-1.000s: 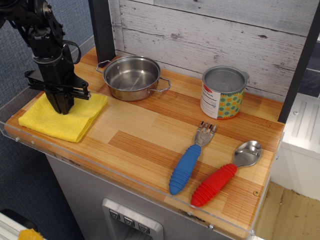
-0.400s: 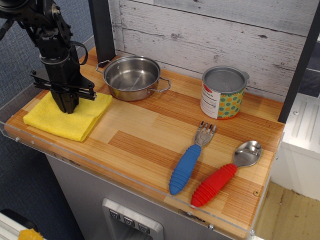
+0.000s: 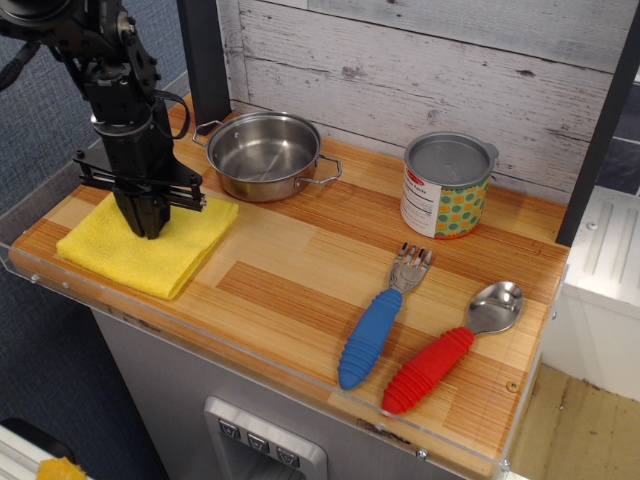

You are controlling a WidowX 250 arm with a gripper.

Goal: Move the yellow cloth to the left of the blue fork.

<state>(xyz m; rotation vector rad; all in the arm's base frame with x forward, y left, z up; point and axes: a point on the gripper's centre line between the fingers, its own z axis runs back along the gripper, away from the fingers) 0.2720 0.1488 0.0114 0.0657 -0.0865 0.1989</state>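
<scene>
Change: cloth point(image 3: 150, 243) and gripper point(image 3: 150, 228) are sitting farther right than in the two earlier frames; the cloth's right edge is now reaching a point level with the pot's left handle. All other items are lying where they were.
Gripper: black, pointing straight down, its tip is pressing into the top of the cloth near the cloth's centre. The fingers are drawn together at the tip with yellow fabric around them, so it is reading as pinched closed on the cloth.
Arm: black links are rising from the gripper toward the upper left corner of the view.
Cloth: bright yellow, folded, lying flat on the counter point(image 3: 280, 270) at its left end, one corner pointing toward the front edge. It is sitting just in front and left of the pot, apart from it.
Fork point(image 3: 378, 320): blue ribbed handle, silver tines pointing toward the back wall. It is lying on the right half of the counter, well apart from the cloth, with bare wood between them.
Spoon point(image 3: 448, 352): red ribbed handle, silver bowl, lying just beside the fork on its right, roughly parallel to it.
Pot point(image 3: 264, 154): steel, two handles, standing upright near the back wall.
Can point(image 3: 446, 186): upright, patterned label, standing behind the fork near the wall.
</scene>
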